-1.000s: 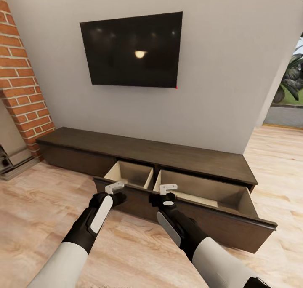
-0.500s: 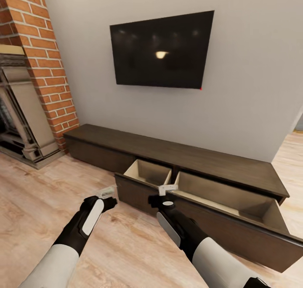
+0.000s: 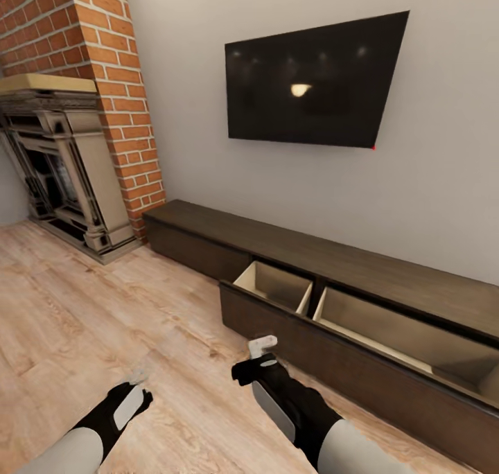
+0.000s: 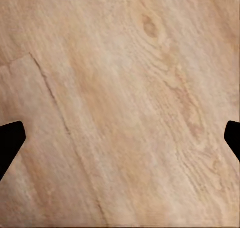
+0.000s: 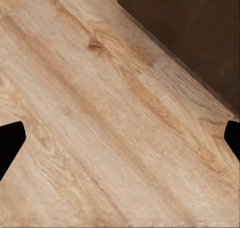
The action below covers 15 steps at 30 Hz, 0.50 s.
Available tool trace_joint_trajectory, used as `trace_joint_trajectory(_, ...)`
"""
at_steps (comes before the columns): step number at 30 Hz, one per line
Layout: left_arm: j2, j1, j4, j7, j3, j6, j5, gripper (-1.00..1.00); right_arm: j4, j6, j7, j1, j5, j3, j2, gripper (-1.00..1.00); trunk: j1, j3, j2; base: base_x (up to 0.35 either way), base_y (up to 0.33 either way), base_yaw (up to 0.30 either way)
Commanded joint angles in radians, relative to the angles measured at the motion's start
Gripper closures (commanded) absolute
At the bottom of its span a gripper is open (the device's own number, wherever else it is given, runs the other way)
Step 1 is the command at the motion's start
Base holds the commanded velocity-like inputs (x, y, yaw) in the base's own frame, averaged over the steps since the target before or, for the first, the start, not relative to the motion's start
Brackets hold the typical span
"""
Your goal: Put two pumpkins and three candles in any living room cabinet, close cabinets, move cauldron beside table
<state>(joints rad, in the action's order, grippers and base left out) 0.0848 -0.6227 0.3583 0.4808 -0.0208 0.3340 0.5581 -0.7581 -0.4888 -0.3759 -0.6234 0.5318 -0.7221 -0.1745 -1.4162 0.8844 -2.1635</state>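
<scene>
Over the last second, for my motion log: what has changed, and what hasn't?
The head camera swung left, bringing the stone-coloured fireplace surround into view, so the scene shifted right in frame. The left gripper dropped low in the picture; the right gripper now hangs over floor, off the drawer. The long dark-brown wooden cabinet stays open, drawers empty where they show.

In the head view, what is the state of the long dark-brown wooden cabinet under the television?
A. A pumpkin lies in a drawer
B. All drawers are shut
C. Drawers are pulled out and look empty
C: the long dark-brown wooden cabinet has drawers pulled out, showing bare pale beige insides.
</scene>
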Motion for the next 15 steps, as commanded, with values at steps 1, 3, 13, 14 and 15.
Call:
trace_joint_trajectory(1,0.005,0.000,-0.035,0.006,-0.002,-0.026,0.006,-1.00,-0.001,0.001,-0.009,0.023,0.006,-0.004,0.000,-1.00,0.000,0.001,0.000,0.000,0.001,0.276)
trace_joint_trajectory(3,0.011,0.000,-0.081,0.006,-0.002,-0.073,0.008,-1.00,-0.001,0.018,-0.009,0.055,0.005,-0.004,0.000,-1.00,0.000,0.001,0.000,0.000,0.000,0.276)
trace_joint_trajectory(13,0.012,0.022,-0.225,-0.034,-0.003,-0.291,0.014,-1.00,0.038,0.196,-0.006,0.197,0.005,-0.055,0.000,-1.00,0.000,0.001,0.000,0.000,0.000,0.276)
trace_joint_trajectory(14,0.014,0.029,-0.227,-0.060,-0.003,-0.303,0.014,-1.00,0.042,0.200,-0.006,0.199,0.005,-0.060,0.000,-1.00,0.000,0.001,0.000,0.000,0.000,0.276)
trace_joint_trajectory(15,0.014,0.036,-0.228,-0.091,-0.003,-0.322,0.014,-1.00,0.045,0.202,-0.008,0.201,0.005,-0.063,0.000,-1.00,0.000,0.001,0.000,0.000,0.000,0.276)
